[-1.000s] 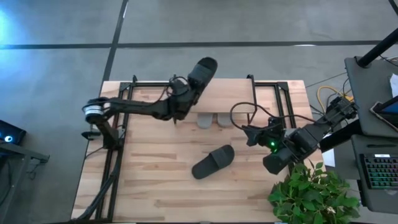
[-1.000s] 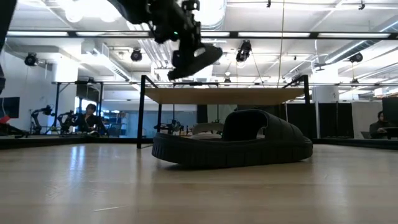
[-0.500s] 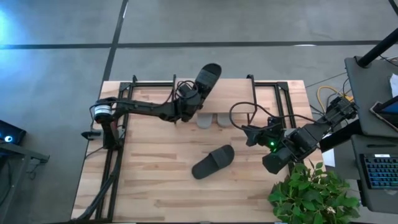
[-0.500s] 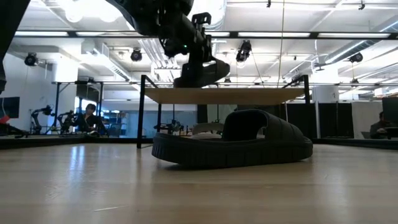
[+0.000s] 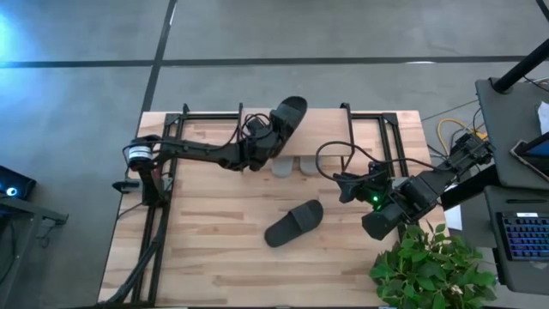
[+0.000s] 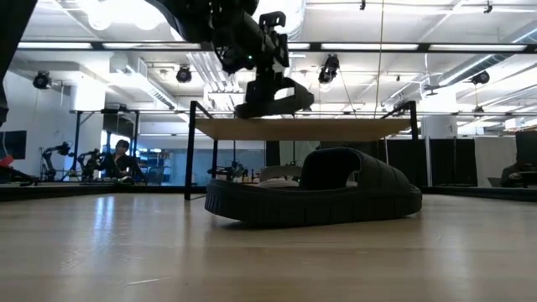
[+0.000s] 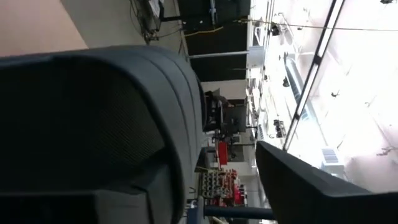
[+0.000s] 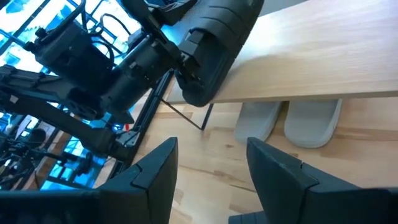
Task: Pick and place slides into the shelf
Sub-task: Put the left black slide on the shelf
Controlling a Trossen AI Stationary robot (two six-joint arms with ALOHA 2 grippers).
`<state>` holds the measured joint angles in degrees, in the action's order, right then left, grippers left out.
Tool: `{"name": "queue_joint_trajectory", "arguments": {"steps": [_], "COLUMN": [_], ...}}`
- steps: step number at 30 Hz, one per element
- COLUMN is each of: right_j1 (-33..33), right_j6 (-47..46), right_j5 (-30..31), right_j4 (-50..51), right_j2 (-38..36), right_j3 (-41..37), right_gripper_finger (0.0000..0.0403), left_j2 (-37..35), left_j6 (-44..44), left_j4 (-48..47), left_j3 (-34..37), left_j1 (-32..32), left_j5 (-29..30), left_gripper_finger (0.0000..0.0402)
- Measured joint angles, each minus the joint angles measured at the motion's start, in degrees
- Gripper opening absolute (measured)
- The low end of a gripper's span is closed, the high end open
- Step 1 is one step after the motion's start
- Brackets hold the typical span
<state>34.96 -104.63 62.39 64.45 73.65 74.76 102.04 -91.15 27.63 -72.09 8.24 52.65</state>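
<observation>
A black slide (image 5: 290,113) lies sole down on the top board of the shelf (image 5: 360,133), seen as well in the low view (image 6: 277,105). My left gripper (image 5: 268,136) stands open at its heel end, fingers on either side. Two light grey slides (image 5: 282,166) (image 5: 309,165) rest side by side on the table under the shelf, heels poking out toward the near edge. A second black slide (image 5: 294,223) lies sole down on the table's middle. My right gripper (image 5: 341,186) hovers open to the right of it, holding nothing. My left gripper stands open around the heel end (image 8: 194,74) of the black slide on the shelf, coming level from the table's left. One finger (image 7: 298,186) is plainly clear of the slide's side (image 7: 180,124). Whether the other finger touches it, I cannot tell.
The shelf's thin black legs (image 6: 191,151) stand at its corners, with low room beneath the board. A potted plant (image 5: 429,266) sits at the table's near right corner. A desk with a keyboard (image 5: 523,236) stands past the right edge.
My left gripper has moved toward the table's right edge and down, carrying the black slide. The slide, tilted and held above the shelf a second ago, has tipped level and now lies on the shelf's top board.
</observation>
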Motion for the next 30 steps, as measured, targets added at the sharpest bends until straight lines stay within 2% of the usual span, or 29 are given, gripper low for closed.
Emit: {"name": "queue_joint_trajectory", "arguments": {"steps": [4, 11, 17, 22, 25, 30], "right_j1": [0.0, 0.02, 0.02, 0.0, 0.0, 0.0], "right_j6": [0.32, 0.73, 1.15, 1.19, 1.21, 1.19], "right_j5": [0.0, 0.0, 0.0, 0.15, 0.2, 0.2], "right_j4": [0.02, 0.0, 0.02, 0.0, 0.0, 0.0], "right_j2": [0.0, 0.0, 0.0, 0.0, 0.0, 0.0], "right_j3": [0.0, 0.0, 0.0, -0.01, -0.02, -0.02], "right_gripper_finger": [0.0183, 0.0183, 0.0183, 0.0183, 0.0183, 0.0183], "left_j2": [-0.78, -2.02, -3.06, -3.08, -2.97, -3.45], "left_j6": [0.73, 9.06, 16.56, 16.53, 17.48, 25.47], "left_j4": [0.1, 0.25, -1.41, -6.56, -6.65, -12.28], "left_j3": [0.25, 0.28, 0.35, 0.45, 0.47, 0.47], "left_j1": [-0.09, 0.03, 0.03, 1.09, 1.17, 1.9], "left_j5": [-2.6, -2.87, -5.1, -15.82, -16.12, -15.75], "left_gripper_finger": [0.0221, 0.0245, 0.025, 0.025, 0.025, 0.025]}}
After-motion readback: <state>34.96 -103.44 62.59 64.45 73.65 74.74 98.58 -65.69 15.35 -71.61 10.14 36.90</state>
